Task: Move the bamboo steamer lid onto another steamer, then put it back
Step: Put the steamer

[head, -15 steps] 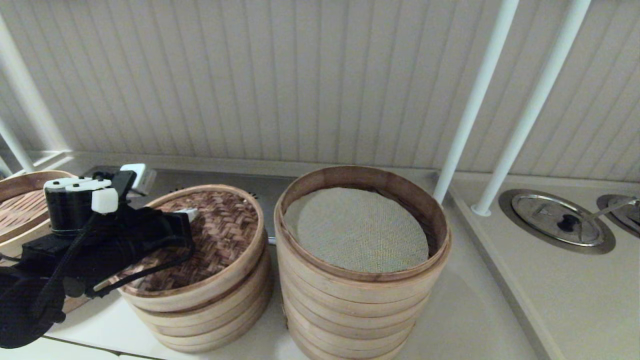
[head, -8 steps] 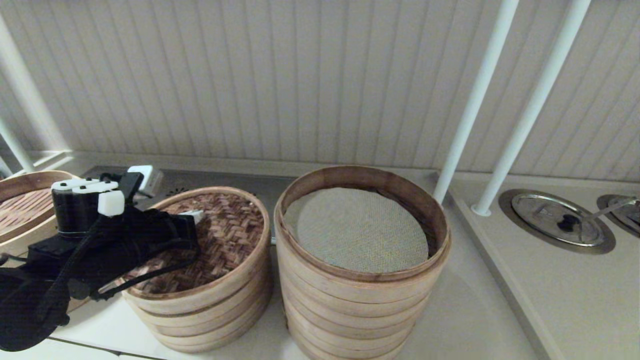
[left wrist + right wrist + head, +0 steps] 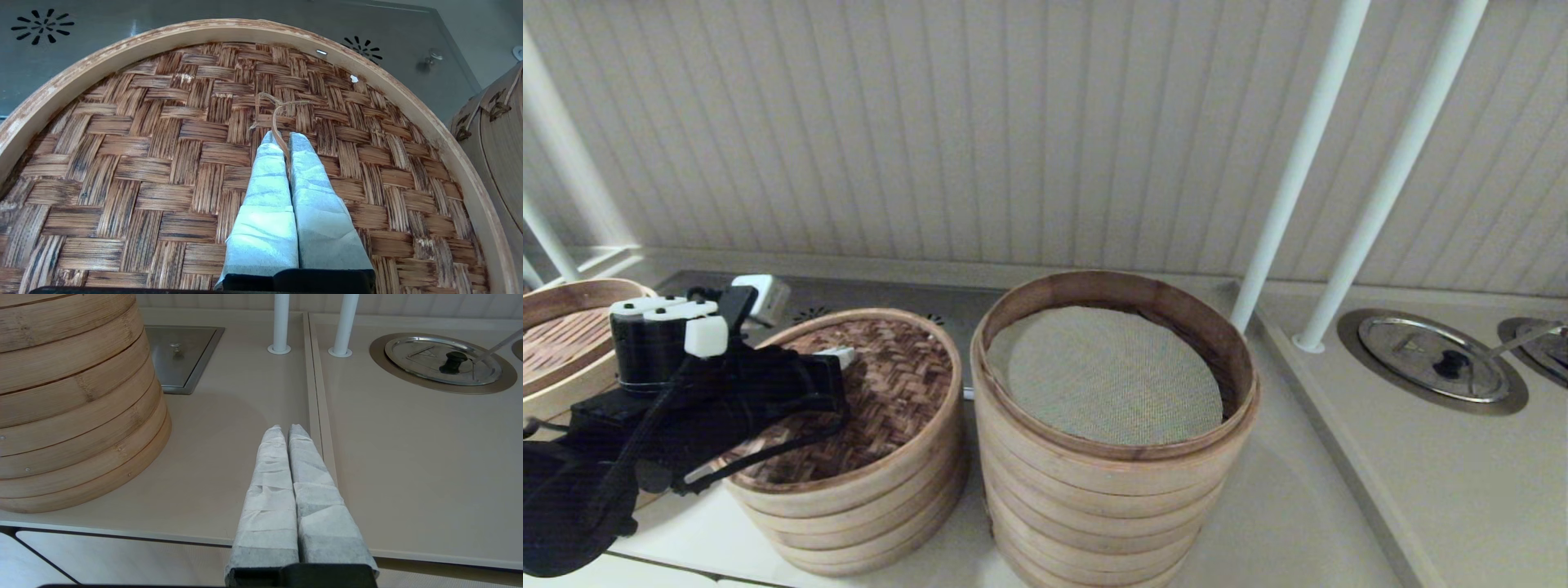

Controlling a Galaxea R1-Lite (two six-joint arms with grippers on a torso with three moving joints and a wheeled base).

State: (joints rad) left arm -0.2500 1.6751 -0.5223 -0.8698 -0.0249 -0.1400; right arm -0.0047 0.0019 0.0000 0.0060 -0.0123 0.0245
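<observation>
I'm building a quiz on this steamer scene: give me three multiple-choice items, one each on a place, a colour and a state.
1. The bamboo steamer lid sits:
A on the shorter stack
B on the tall steamer
C on the counter

2. The tall steamer has a liner that is:
A red
B grey-green
C black

3. The left gripper is:
A wide open
B shut on the lid's string loop
C out of view

Key: A, the woven top caps the shorter stack; B, grey-green mesh shows inside; B, a loop runs between its shut fingers.
</observation>
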